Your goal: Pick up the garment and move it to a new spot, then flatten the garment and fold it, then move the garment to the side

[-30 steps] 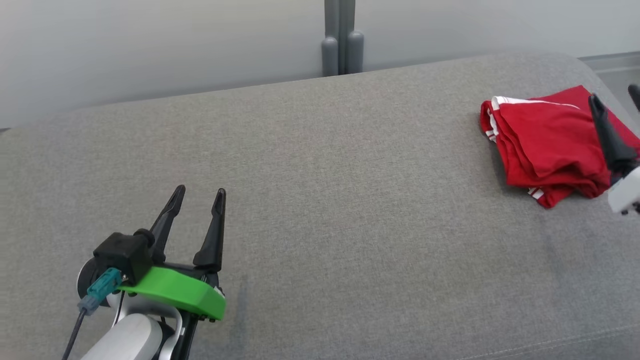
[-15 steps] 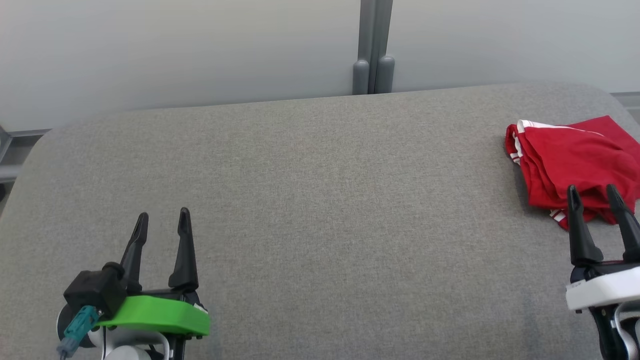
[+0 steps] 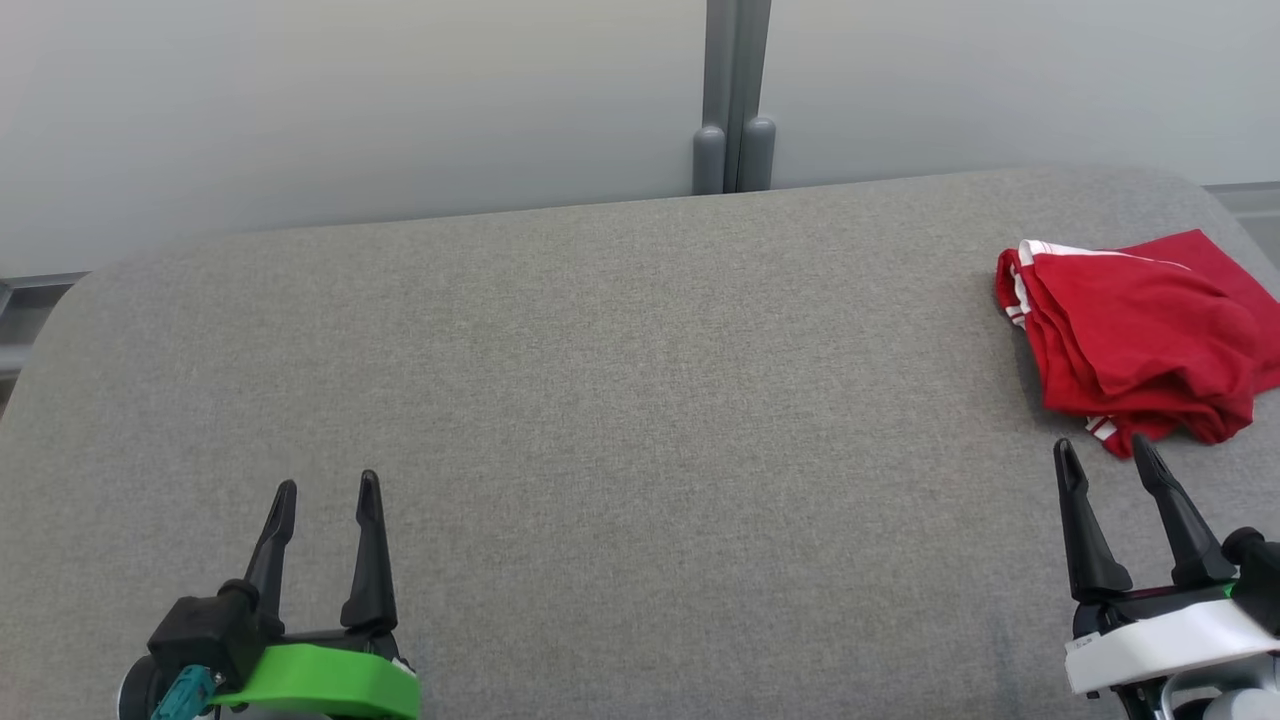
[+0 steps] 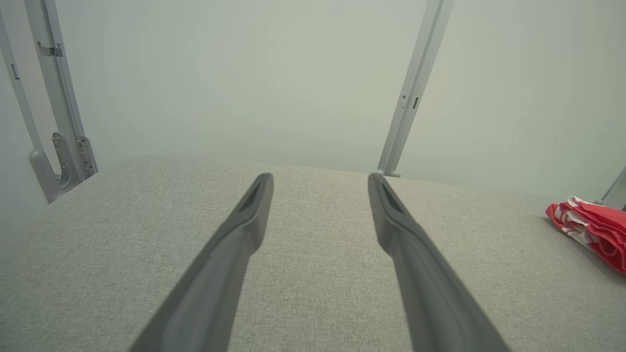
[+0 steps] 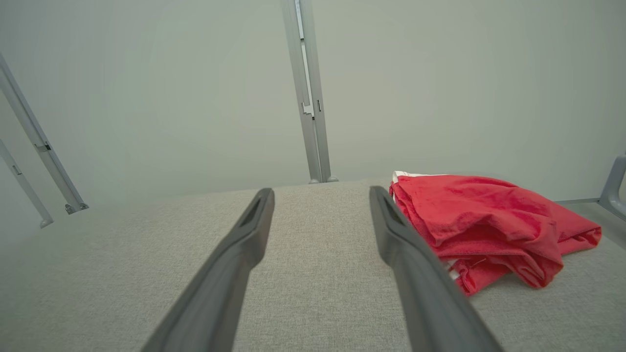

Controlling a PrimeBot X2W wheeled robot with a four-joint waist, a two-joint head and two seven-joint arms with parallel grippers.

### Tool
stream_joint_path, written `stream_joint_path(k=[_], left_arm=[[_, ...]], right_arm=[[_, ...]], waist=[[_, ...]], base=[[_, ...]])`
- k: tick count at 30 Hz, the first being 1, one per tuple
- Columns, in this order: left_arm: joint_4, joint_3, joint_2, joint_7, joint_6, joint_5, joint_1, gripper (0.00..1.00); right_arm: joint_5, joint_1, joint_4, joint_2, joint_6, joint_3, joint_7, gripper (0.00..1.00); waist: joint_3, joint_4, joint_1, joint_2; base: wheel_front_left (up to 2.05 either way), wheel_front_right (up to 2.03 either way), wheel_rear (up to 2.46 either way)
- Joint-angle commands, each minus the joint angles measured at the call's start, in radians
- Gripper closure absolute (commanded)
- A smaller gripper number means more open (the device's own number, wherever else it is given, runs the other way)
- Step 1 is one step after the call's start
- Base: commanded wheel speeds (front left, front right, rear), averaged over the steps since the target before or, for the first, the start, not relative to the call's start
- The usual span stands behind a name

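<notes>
Because heaped in loose layers rather than spread flat, reads as already folded and set aside: red garment (image 3: 1130,335) with white stripes, lying free on the grey fabric-covered table (image 3: 640,420), touched by nothing. Probably parked at that end to leave open the wide bare stretch of table to the garment's left.

Right gripper (image 3: 1101,445) just short of the garment's near edge, tips aimed toward it, not touching. Fingers (image 3: 1080,530) spread wide, nothing between them. In right wrist view, garment just beyond and beside the right-hand finger.

Left gripper (image 3: 328,482) well apart from the garment, far to its left. Fingers likewise wide, holding nothing.

Grey post (image 3: 730,100) behind the table, up and left of the garment.

Judgement: either final set-aside done and arms parked, or a fresh pickup due from the nearer right arm. Cannot tell which.
</notes>
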Motion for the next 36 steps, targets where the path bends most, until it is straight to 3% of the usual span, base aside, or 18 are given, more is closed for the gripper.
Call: stream_joint_path(k=[1,12,36], left_arm=[[0.011,0.006,-0.002,-0.002,-0.008,0.018,0.019,0.0],[0.048,0.035,-0.039,-0.002,-0.068,0.069,0.008,0.0],[0.077,0.052,-0.061,-0.003,-0.095,0.094,0.003,0.0]], right_arm=[[0.011,0.009,0.002,-0.005,0.0,0.007,-0.001,0.0],[0.03,-0.015,0.015,-0.023,0.0,0.034,-0.003,0.0],[0.036,-0.022,0.024,-0.018,0.0,0.055,-0.004,0.0]], waist=[[-0.001,-0.002,0.0,0.0],[-0.003,-0.001,0.0,0.0],[-0.003,-0.003,0.0,0.0]], base=[[0.0,0.0,0.0],[0.0,0.0,0.0],[0.0,0.0,0.0]])
